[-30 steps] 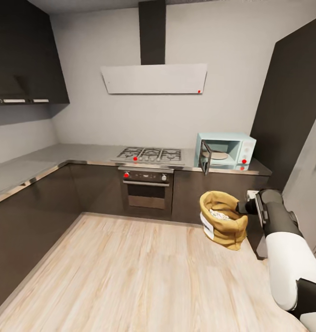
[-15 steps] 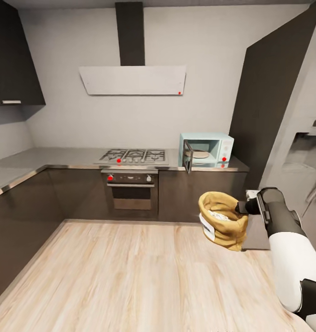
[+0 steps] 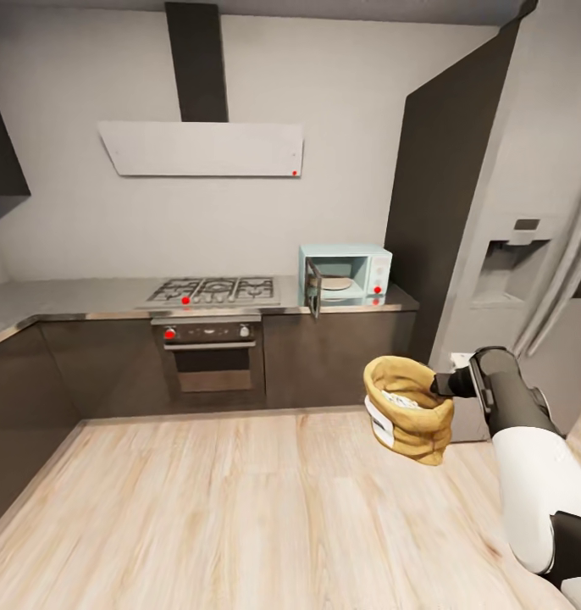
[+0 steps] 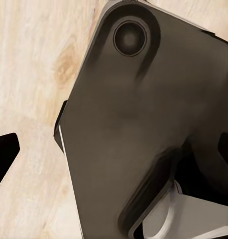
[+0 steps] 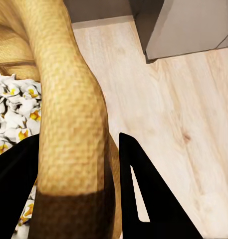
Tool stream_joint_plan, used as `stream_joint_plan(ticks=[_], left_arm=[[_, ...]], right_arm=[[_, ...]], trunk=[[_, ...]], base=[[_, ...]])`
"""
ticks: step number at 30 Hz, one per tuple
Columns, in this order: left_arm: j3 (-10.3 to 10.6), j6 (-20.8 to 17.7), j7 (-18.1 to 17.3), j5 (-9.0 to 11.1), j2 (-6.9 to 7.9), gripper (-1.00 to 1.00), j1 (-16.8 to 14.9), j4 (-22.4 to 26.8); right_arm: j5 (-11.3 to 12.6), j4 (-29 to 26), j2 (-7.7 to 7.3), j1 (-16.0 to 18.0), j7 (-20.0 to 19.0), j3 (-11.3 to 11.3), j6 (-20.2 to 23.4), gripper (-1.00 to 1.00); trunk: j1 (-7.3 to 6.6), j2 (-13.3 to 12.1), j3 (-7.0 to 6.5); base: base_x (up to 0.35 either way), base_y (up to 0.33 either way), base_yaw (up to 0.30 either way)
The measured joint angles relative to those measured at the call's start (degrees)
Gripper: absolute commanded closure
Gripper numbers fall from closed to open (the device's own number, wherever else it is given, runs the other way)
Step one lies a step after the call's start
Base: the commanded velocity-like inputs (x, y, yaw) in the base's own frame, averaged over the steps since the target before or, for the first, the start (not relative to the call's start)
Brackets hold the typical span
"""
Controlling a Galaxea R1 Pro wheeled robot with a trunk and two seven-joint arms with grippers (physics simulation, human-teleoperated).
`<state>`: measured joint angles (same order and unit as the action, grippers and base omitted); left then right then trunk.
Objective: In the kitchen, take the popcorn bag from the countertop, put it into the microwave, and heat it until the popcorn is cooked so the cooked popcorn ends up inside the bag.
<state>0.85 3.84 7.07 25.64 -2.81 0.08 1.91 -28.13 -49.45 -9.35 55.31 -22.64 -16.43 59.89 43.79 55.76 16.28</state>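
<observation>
My right claw (image 5: 79, 189) is clamped on the rolled rim of the popcorn bag (image 3: 406, 407), one dark finger (image 5: 143, 194) outside the burlap and the other inside, beside the popcorn (image 5: 11, 114), which shows white and yellow in the sack. In the head view, my right arm (image 3: 519, 449) reaches in from the lower right and holds the bag in the air above the wood floor (image 3: 240, 508), its white label facing left. The bag hangs well short of the counter, in front of the dark cabinets (image 3: 333, 356).

Farther back, the mint-blue microwave (image 3: 348, 274) sits on the grey countertop (image 3: 70, 296) with its door (image 3: 312, 288) swung open, a round plate visible inside. The gas hob (image 3: 213, 291) lies just to its left, above the steel oven (image 3: 207, 352). A white hood (image 3: 201, 149) hangs on the wall over the hob. A grey fridge (image 3: 528, 280) stands at the right.

My left claw: I cannot tell its state; its wrist camera faces a dark robot panel (image 4: 143, 124) over floorboards.
</observation>
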Motion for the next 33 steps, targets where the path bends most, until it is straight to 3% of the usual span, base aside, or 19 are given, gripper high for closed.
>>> stream_joint_plan(ticks=[33], left_arm=[[0.08,0.00,0.03,0.00,-0.34,-1.00,0.00,0.03]], right_arm=[[0.06,0.00,0.71,0.00,0.00,0.09,0.00,1.00]], trunk=[[0.00,0.00,-0.80]], base=[[0.000,0.000,-0.243]])
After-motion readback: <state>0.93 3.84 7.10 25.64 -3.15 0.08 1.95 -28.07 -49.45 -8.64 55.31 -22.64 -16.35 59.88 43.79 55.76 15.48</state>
